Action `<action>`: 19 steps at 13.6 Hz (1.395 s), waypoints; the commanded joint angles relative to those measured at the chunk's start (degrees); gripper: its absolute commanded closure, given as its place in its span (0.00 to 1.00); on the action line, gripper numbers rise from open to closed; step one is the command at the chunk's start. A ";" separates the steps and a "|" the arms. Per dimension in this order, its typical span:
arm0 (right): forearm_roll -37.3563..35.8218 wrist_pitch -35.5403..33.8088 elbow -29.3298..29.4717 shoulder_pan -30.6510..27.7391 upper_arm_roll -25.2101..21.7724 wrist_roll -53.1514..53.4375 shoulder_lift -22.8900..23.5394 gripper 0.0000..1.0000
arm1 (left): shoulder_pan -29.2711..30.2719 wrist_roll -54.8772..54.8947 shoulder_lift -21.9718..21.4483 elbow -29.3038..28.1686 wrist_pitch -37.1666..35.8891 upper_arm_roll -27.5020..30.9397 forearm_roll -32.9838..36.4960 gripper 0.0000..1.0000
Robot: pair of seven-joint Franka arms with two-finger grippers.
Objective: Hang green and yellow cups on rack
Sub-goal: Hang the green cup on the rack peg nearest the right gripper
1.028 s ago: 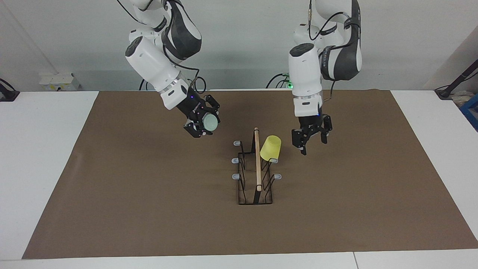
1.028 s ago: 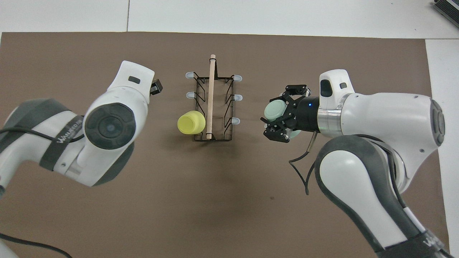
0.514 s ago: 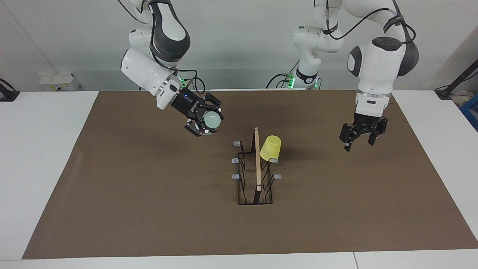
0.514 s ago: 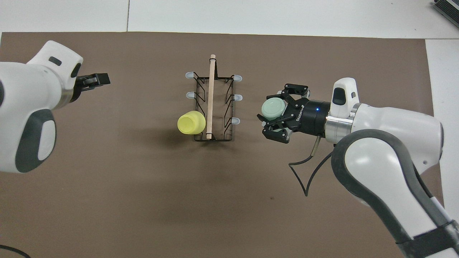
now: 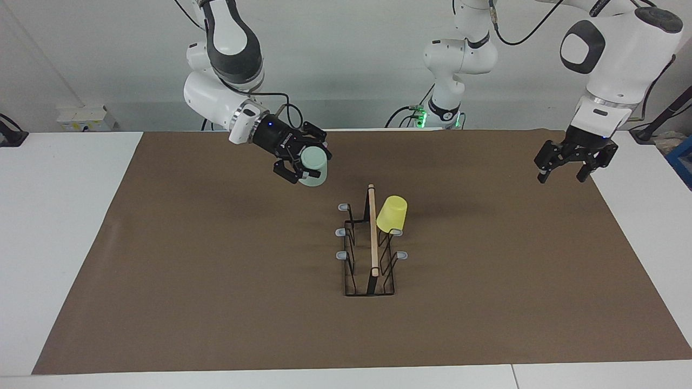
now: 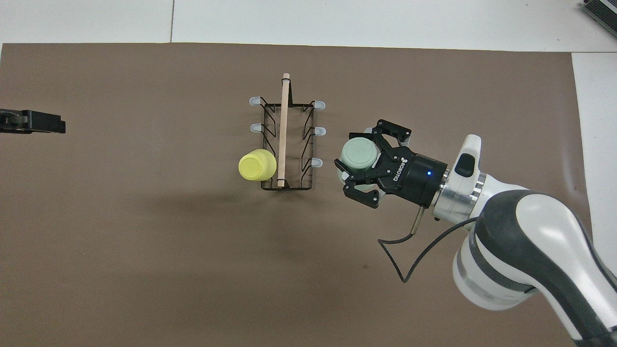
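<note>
The right gripper [image 5: 304,163], clamping the green cup [image 5: 314,167] at the rack's [image 5: 369,254] ten o'clock, could miss a free prong if it descends off-centre, while the left gripper [image 5: 573,163] waits spread wide.

yellow cup [image 5: 391,213] covering one rack [image 5: 370,254] prong, five prongs bare

Right pincer [image 6: 359,166] held green cup [image 6: 359,154] beside rack [image 6: 287,140].
Yellow cup [image 6: 257,164] sat upturned on a prong.
</note>
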 commanded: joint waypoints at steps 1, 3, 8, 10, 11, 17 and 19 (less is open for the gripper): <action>13.40 0.40 -0.80 2.41 0.12 -11.98 2.37 1.00 | 3.43 1.53 1.09 4.69 -6.55 -2.85 -0.74 0.00; 20.70 0.40 -0.36 3.93 0.12 -18.14 4.75 1.00 | 6.77 3.45 0.48 5.14 -8.67 -7.15 -0.74 0.00; 23.82 -0.21 0.69 5.16 -0.41 -28.79 9.32 1.00 | 6.70 5.40 -1.11 3.65 -13.16 -9.37 -0.30 0.00; 23.82 -0.39 0.87 4.81 -0.41 -30.30 10.64 1.00 | 6.78 5.13 -1.46 3.56 -14.21 -9.46 -0.30 0.00; 23.82 -0.39 0.96 4.81 -0.50 -31.09 11.17 1.00 | 6.78 5.22 -1.55 3.21 -14.82 -9.37 -0.30 0.00; 25.49 -0.03 1.75 4.90 -0.50 -33.73 12.75 1.00 | 7.39 1.71 -3.21 0.75 -15.62 -9.72 -0.30 0.00; 27.14 0.93 2.63 5.77 -0.59 -33.82 13.28 1.00 | 7.49 1.62 -3.48 0.66 -15.88 -9.72 -0.39 0.00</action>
